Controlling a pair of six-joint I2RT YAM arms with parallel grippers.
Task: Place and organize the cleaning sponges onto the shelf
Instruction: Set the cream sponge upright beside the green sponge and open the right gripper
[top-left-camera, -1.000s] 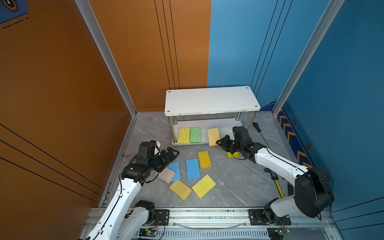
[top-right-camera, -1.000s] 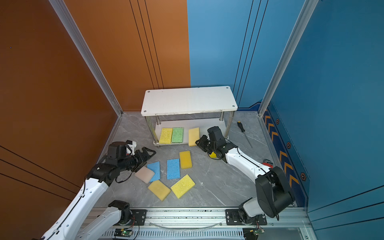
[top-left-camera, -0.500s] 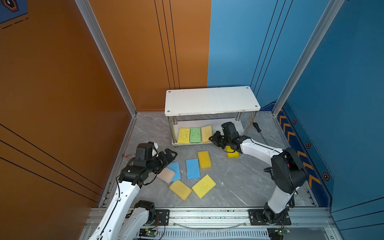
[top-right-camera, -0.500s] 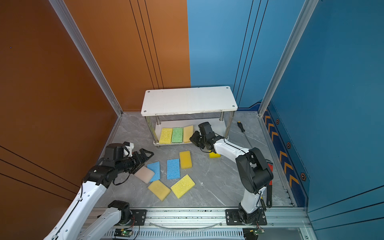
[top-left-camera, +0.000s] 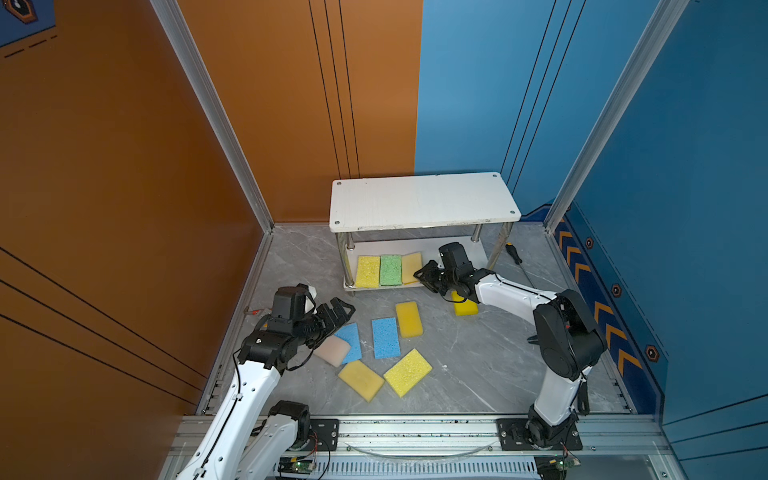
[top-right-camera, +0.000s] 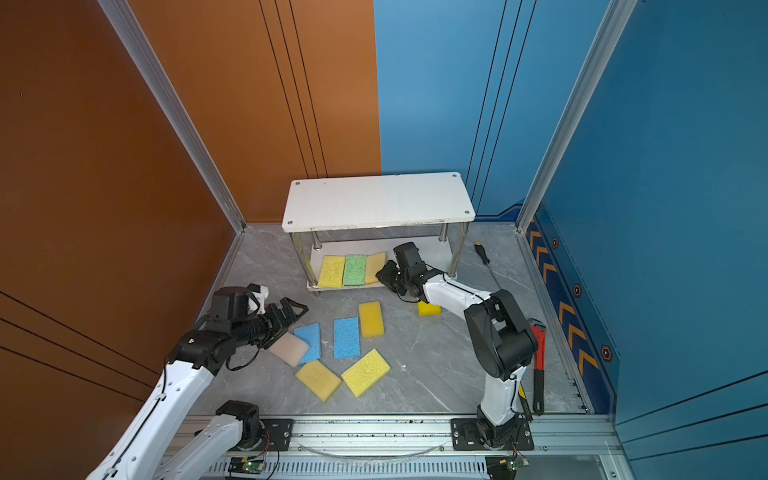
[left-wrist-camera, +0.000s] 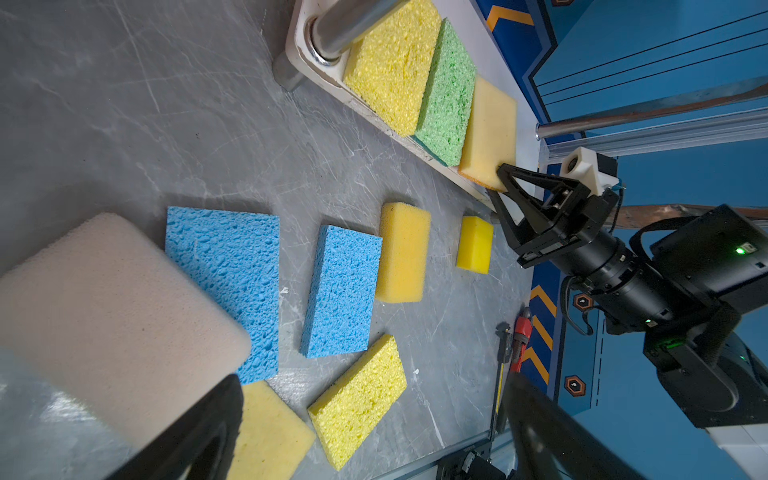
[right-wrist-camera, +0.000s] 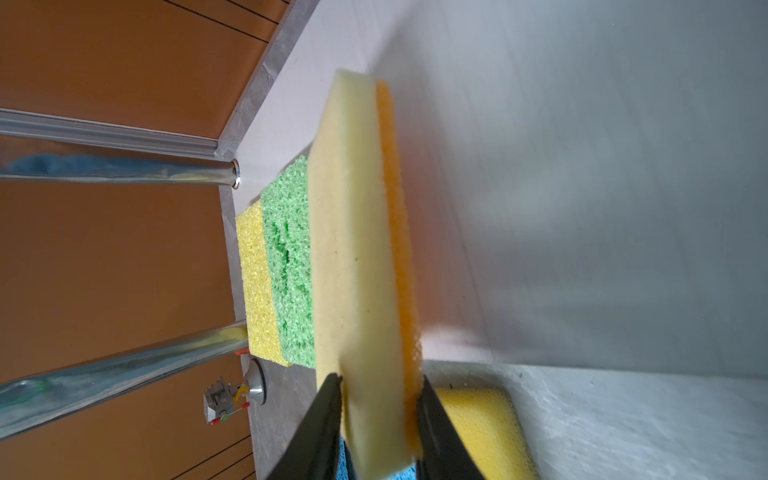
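The shelf (top-left-camera: 424, 199) (top-right-camera: 378, 199) stands at the back. Its lower board (right-wrist-camera: 540, 208) holds a yellow sponge (top-left-camera: 368, 271) and a green sponge (top-left-camera: 390, 270). Beside them a pale yellow, orange-backed sponge (right-wrist-camera: 357, 249) (top-left-camera: 411, 264) leans tilted. My right gripper (top-left-camera: 424, 276) (right-wrist-camera: 378, 382) is shut on its near end, one finger on each face. My left gripper (top-left-camera: 336, 316) (left-wrist-camera: 374, 382) hangs open just above a whitish-pink sponge (top-left-camera: 332, 350) (left-wrist-camera: 104, 311). Two blue sponges (top-left-camera: 353, 334) (top-left-camera: 385, 337) and several yellow sponges (top-left-camera: 409, 319) (top-left-camera: 465, 306) lie on the floor.
A screwdriver (top-left-camera: 514, 253) lies right of the shelf. A red wrench (top-right-camera: 539, 361) lies by the right arm's base. Orange and blue walls close in on three sides. A metal rail (top-left-camera: 415, 428) runs along the front edge.
My right gripper has carried the pale yellow sponge left onto the lower board beside the green one, and its jaws have widened a little. My left arm has barely shifted.
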